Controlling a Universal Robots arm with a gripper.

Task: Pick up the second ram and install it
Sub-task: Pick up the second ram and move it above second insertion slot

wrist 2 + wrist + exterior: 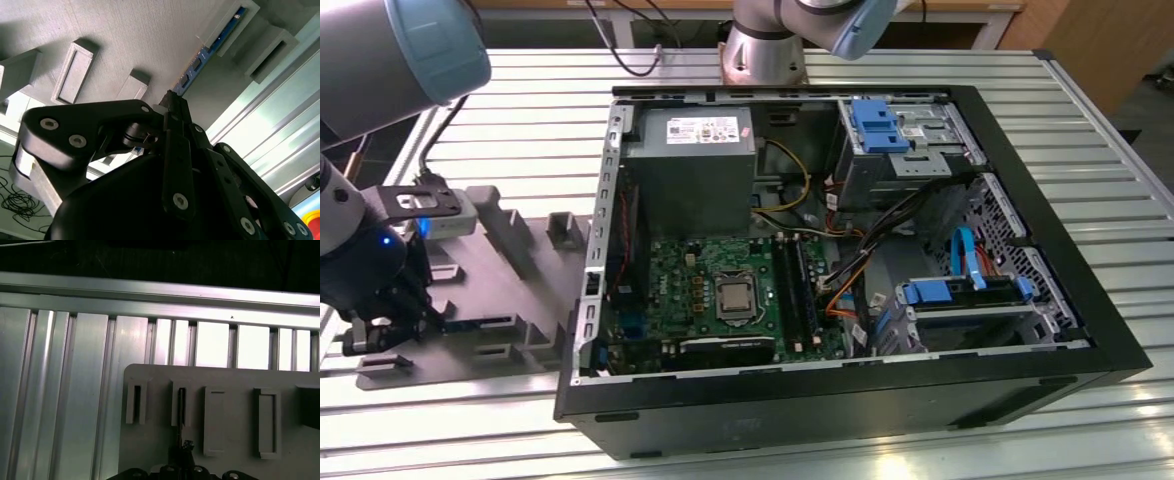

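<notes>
Grey holder tray [507,290] at the exterior view's left, gripper [380,335] down over it. Jaws narrow, seemingly pinched on the second ram [215,42], edge-up in its tray slot. Not lifted yet. Motherboard [707,290] left of centre in the case [1067,370]; install undone.

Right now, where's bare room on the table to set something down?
Bare table beyond the grey tray, left of the case in the exterior view, and the strip nearer than the tray. Crowded: the tray around the gripper, and inside the case.
</notes>
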